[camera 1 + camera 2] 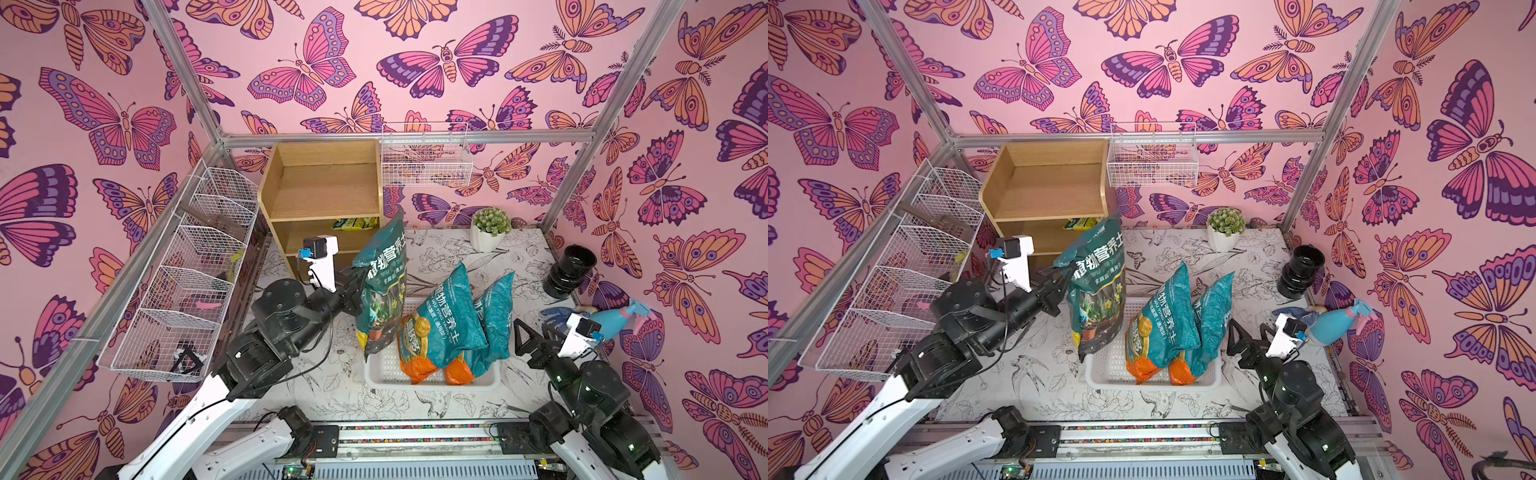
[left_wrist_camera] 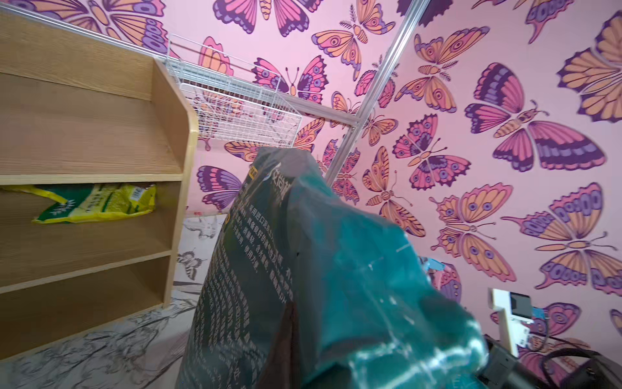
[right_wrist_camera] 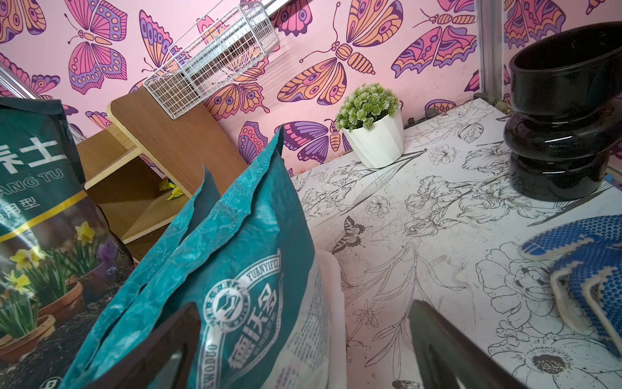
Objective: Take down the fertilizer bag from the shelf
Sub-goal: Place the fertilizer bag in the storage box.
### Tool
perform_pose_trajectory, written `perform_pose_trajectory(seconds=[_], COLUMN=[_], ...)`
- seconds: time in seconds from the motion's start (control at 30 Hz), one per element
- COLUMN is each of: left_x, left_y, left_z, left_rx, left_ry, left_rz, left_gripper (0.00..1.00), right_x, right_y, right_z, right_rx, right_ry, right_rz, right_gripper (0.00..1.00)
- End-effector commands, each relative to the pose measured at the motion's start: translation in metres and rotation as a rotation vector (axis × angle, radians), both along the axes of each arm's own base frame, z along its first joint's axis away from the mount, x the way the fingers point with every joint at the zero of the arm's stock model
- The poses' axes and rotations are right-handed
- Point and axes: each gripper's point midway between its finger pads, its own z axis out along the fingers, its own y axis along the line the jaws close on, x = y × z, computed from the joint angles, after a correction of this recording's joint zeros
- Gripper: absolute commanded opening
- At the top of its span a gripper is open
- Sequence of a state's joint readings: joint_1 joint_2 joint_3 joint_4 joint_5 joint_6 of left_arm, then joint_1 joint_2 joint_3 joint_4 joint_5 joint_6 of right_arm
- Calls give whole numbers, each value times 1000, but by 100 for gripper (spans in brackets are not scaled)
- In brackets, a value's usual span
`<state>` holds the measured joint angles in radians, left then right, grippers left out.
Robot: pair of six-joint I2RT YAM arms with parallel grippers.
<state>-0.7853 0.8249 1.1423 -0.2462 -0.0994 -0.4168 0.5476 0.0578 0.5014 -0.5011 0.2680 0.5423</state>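
Note:
My left gripper (image 1: pixel 353 286) (image 1: pixel 1061 282) is shut on the upper side edge of a dark green fertilizer bag (image 1: pixel 382 286) (image 1: pixel 1098 291) (image 2: pixel 303 269). The bag hangs upright in front of the light-wood shelf (image 1: pixel 320 183) (image 1: pixel 1046 187) (image 2: pixel 84 134), with its bottom at the left rim of a white tray (image 1: pixel 432 384). In the left wrist view the bag hides the jaws. A yellow bag (image 1: pixel 355 224) (image 2: pixel 97 203) lies on the shelf's middle tier. My right gripper (image 1: pixel 535 336) (image 3: pixel 303 357) stands open and empty, right of the tray.
Two teal bags with orange bottoms (image 1: pixel 449 320) (image 3: pixel 235 269) lean in the tray. A white potted plant (image 1: pixel 490 226), stacked black pots (image 1: pixel 569 270), a blue glove (image 3: pixel 589 256) and a spray bottle (image 1: pixel 619 320) are at the right. White wire baskets (image 1: pixel 187 282) (image 1: pixel 426 156) hang on the walls.

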Motion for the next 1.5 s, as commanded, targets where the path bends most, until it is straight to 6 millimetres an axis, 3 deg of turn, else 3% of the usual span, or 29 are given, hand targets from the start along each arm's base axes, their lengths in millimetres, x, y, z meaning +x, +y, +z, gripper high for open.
perform_pose_trajectory(seconds=[0.0,0.1,0.2,0.47,0.77,0.9,0.97,1.13,1.27,1.47], left_x=[-23,-14,0,21,-1,-21,-29,-49,-61,-74], left_y=[-7,-19,-13,-17,-73,-82,-87,-82,-88,-91], left_z=[63,26,-2,-45,-32,-26,-40,-99,-144,-183], left_rx=[-258,-223,-222,-162,-109,-140,-150,-192,-113,-70], left_ry=[-193,-194,-183,-174,-351,-435,-424,-377,-332,-290], left_rz=[-94,-60,38,123,-50,-76,-81,-47,-77,-92], left_gripper=[0,0,0,0,0,0,0,0,0,0], right_x=[1,1,1,2,3,3,2,2,3,2], right_y=[0,1,2,1,2,1,1,2,2,-1], right_z=[-2,-2,-3,-3,-6,-5,-6,-8,-10,-9], right_rx=[-21,-19,-19,-21,-26,-26,-26,-23,-25,-27], right_ry=[2,1,3,3,8,7,7,7,10,8], right_rz=[-1,2,6,0,1,-2,0,3,2,-8], right_gripper=[99,99,99,99,99,99,99,99,99,99])
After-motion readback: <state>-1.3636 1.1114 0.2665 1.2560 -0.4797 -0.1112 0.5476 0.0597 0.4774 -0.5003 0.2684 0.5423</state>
